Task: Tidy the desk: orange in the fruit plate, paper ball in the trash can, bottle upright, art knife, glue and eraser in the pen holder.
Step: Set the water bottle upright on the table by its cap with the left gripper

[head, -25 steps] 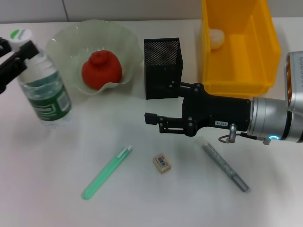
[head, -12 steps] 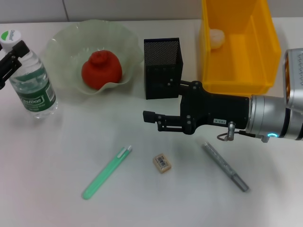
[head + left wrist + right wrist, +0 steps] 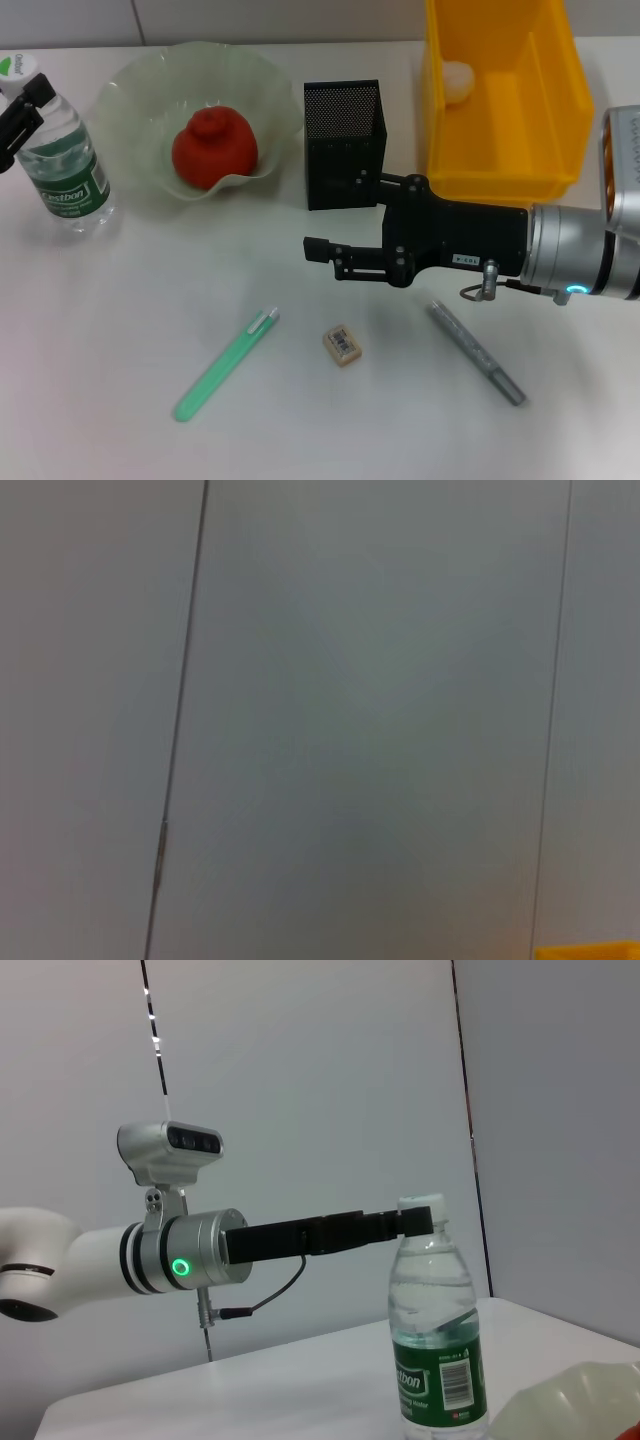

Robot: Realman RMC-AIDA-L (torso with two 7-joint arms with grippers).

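Observation:
The bottle (image 3: 62,155) stands nearly upright at the table's far left. My left gripper (image 3: 22,105) is shut on its neck just under the white cap; the right wrist view shows this grip (image 3: 415,1222) on the bottle (image 3: 437,1350). The orange (image 3: 213,148) lies in the fruit plate (image 3: 130,90). The paper ball (image 3: 458,80) lies in the trash can (image 3: 500,170). My right gripper (image 3: 320,250) hovers over the table in front of the pen holder (image 3: 343,145). The eraser (image 3: 342,343), green art knife (image 3: 225,363) and grey glue stick (image 3: 477,352) lie on the table.
The fruit plate's rim (image 3: 560,1405) sits close beside the bottle. The left wrist view shows only a wall and a corner of the trash can (image 3: 590,950). The right forearm (image 3: 560,255) reaches in from the right, over the table in front of the trash can.
My left gripper has swung the bottle from tilted to nearly upright and carried it left and back. The right arm has hardly moved.

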